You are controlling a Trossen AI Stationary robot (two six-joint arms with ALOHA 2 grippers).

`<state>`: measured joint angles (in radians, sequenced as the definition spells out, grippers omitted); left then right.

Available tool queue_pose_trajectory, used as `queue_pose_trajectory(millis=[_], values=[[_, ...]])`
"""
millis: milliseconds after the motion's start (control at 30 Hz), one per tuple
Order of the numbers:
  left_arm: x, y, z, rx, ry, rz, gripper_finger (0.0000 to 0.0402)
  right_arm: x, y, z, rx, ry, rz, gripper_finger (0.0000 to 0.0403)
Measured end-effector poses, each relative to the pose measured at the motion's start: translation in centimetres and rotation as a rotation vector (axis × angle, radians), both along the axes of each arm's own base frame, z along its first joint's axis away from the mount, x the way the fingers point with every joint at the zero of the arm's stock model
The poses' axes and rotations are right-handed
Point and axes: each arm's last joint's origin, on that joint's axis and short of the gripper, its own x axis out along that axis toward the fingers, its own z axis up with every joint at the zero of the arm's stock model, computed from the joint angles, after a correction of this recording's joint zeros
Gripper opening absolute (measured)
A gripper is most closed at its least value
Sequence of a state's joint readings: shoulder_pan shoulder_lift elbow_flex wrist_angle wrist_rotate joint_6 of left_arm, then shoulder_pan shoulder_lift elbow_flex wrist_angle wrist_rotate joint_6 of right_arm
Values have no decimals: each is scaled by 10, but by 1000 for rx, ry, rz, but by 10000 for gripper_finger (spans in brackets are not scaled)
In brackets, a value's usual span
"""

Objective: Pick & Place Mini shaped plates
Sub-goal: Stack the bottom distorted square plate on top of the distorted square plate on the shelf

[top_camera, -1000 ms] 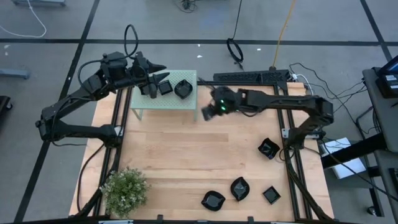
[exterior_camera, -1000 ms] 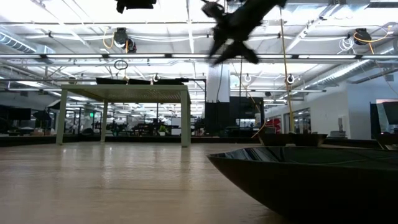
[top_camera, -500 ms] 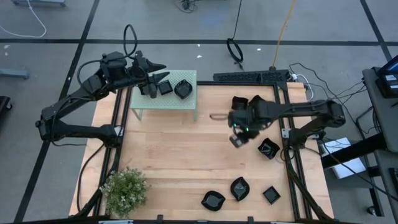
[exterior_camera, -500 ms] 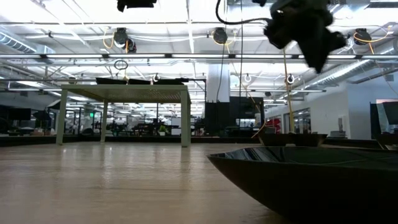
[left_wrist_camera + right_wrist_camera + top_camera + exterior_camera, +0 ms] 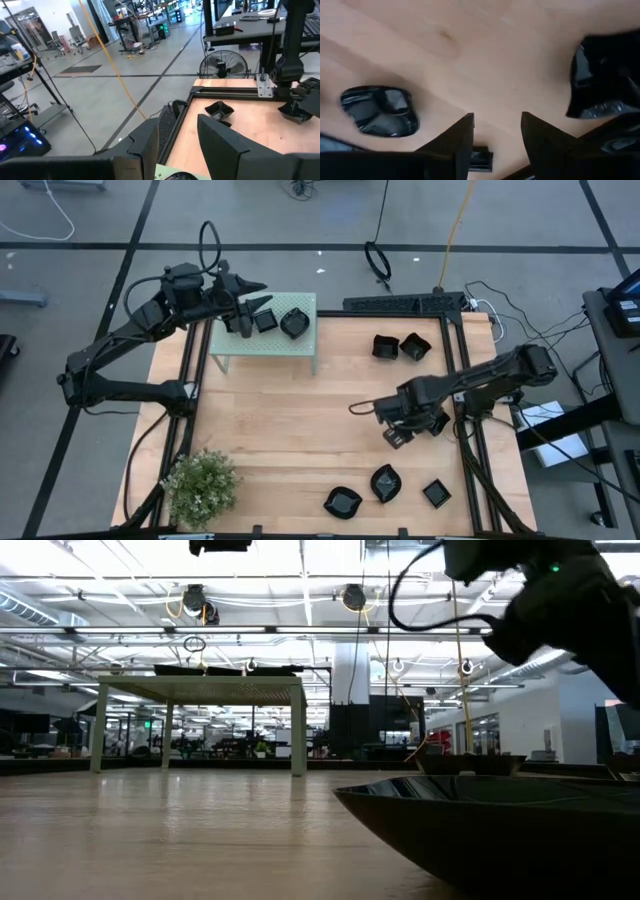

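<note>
a: the right gripper (image 5: 397,437) has swung all the way over from beside the green stand (image 5: 262,343) to the right side of the table (image 5: 290,410), and it's down low now.

b: empty, too. in its own wrist view the fingers (image 5: 456,141) stand spread with nothing held between them. they've been widening on the way across.

a: so it's lining up another pick, i'd say. there's a plate (image 5: 432,420) right by it, half hidden under the arm.

b: could be that one, or the lot at the near edge: a leaf-shaped plate (image 5: 342,502), a second one (image 5: 385,482), and a small square plate (image 5: 436,493).

a: and two more plates (image 5: 399,346) sit at the far right corner. they were hidden under that arm a moment ago.

b: the left gripper (image 5: 250,308) hasn't budged. it hangs over the stand, where three plates (image 5: 280,321) already rest, fingers (image 5: 220,145) parted, nothing in them.

a: so three placed and six on the wood that i can count. early days, i reckon.
</note>
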<state>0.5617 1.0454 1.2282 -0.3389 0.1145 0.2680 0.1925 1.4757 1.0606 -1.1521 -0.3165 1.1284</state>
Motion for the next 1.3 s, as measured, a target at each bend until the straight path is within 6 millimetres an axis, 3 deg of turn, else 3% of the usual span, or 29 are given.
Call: queue_pose_trajectory(millis=[333, 767, 1033, 1300], values=[[0, 2, 7, 43, -54, 64, 141, -19, 2, -19, -145, 127, -61, 149], [0, 2, 11, 64, -92, 65, 141, -42, -4, -65, -188, 188, -199, 121], [0, 2, 11, 62, -93, 65, 141, -36, -4, -67, -158, 123, -184, 10], [0, 2, 11, 62, -93, 65, 141, -15, -3, -53, -143, -25, -137, 2]])
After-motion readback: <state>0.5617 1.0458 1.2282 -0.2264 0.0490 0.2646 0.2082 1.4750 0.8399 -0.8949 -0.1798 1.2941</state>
